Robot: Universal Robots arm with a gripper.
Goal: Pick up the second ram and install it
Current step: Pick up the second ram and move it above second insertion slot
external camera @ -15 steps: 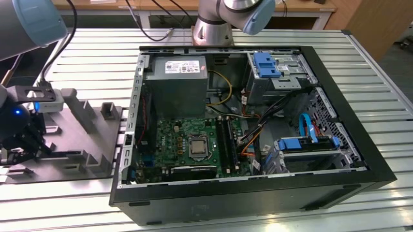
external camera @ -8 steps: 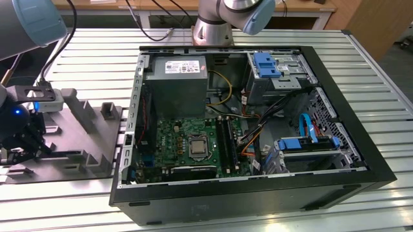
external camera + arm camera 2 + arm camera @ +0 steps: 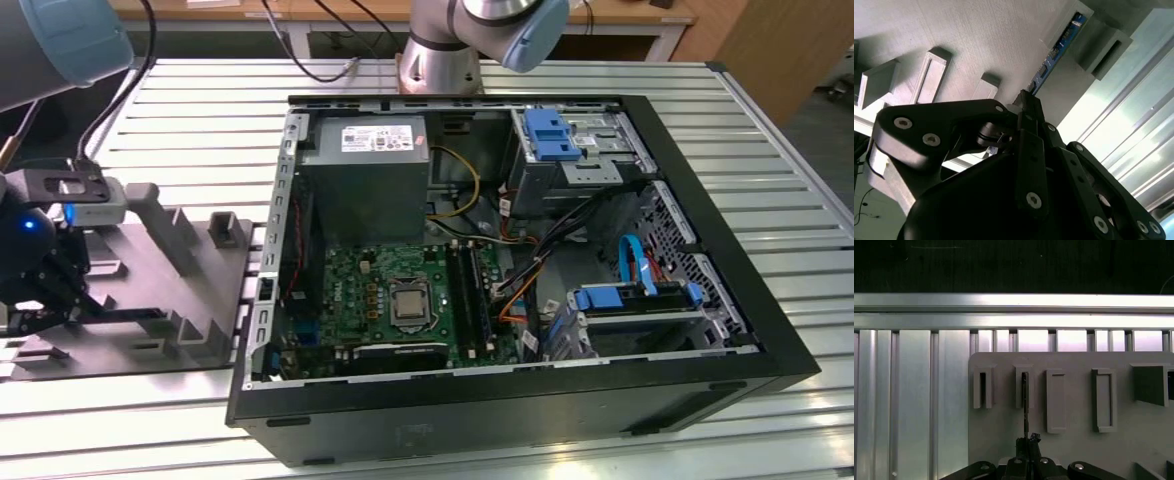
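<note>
The second ram [image 3: 1056,47] is a thin blue-green stick standing on edge in a slot of the grey fixture tray [image 3: 979,35]. In the first wrist view the second ram [image 3: 1025,405] shows edge-on as a dark line running from a tray slot to the fingertips. My gripper [image 3: 1029,102] is shut on its near end, its black fingers [image 3: 1021,444] pressed against both faces. In the exterior view, my gripper [image 3: 34,295] hangs low over the fixture tray [image 3: 180,250] at the exterior view's left, well apart from the green motherboard [image 3: 367,290].
An open black computer case [image 3: 534,400] lies on the slatted metal table [image 3: 200,110], with a grey power supply [image 3: 363,175], cables and blue drive brackets [image 3: 547,130] inside. The tray has several upright posts and slots [image 3: 1056,400]. The arm's base [image 3: 441,50] stands behind the case.
</note>
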